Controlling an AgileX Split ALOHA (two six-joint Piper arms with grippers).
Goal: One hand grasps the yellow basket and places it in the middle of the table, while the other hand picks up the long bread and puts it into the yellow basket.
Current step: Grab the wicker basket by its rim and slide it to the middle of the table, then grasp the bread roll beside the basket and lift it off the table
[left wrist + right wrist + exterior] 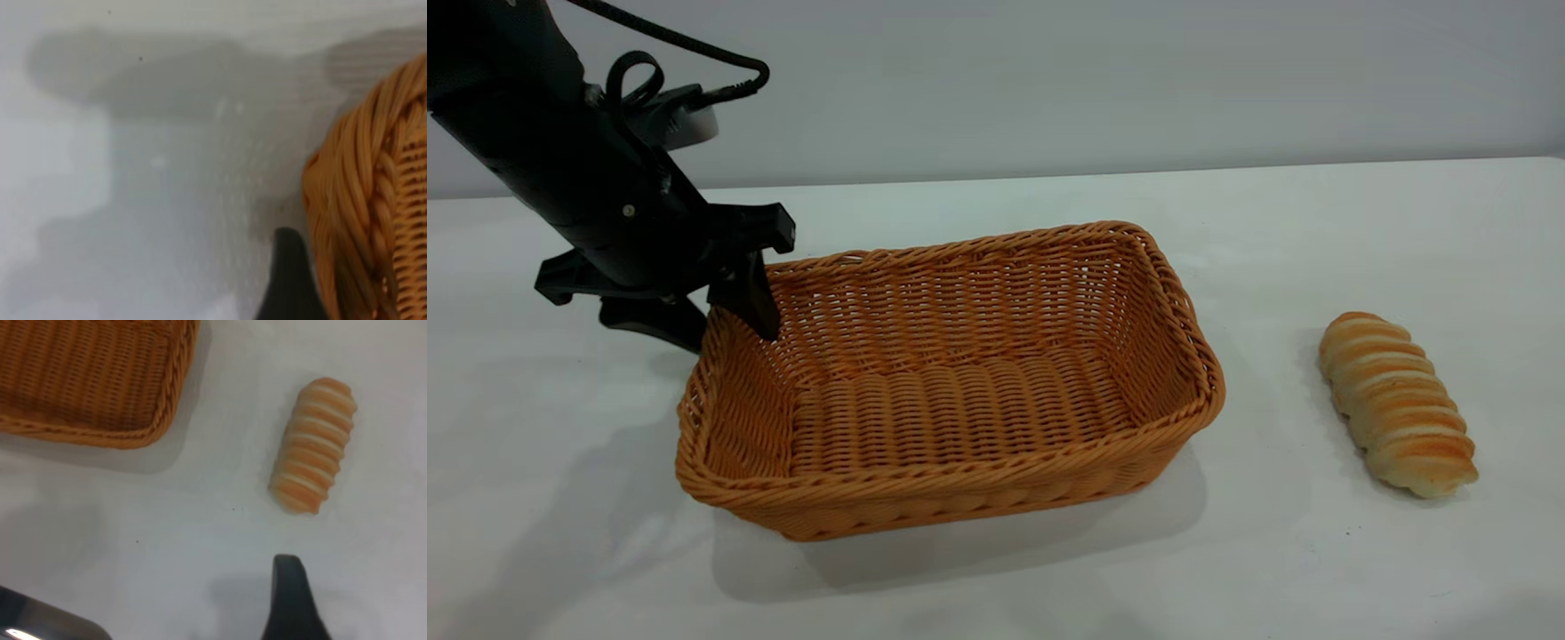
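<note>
The yellow basket [951, 418] stands on the white table [1316, 231], near its middle. My left gripper [731, 338] is open and straddles the basket's left rim, one finger inside and one outside. In the left wrist view one black finger [287, 280] sits close beside the braided rim [353, 200]. The long bread [1396, 402] lies on the table to the right of the basket. My right gripper hovers above the table near the bread [313, 447]. Only one of its fingers [288, 600] shows, near the bottom middle of the right wrist view. The right gripper is out of the exterior view.
A plain grey wall [1138, 80] runs behind the table's far edge. The left arm's black body and cable [578, 160] lean over the table's left side. The basket's corner [133, 393] shows in the right wrist view.
</note>
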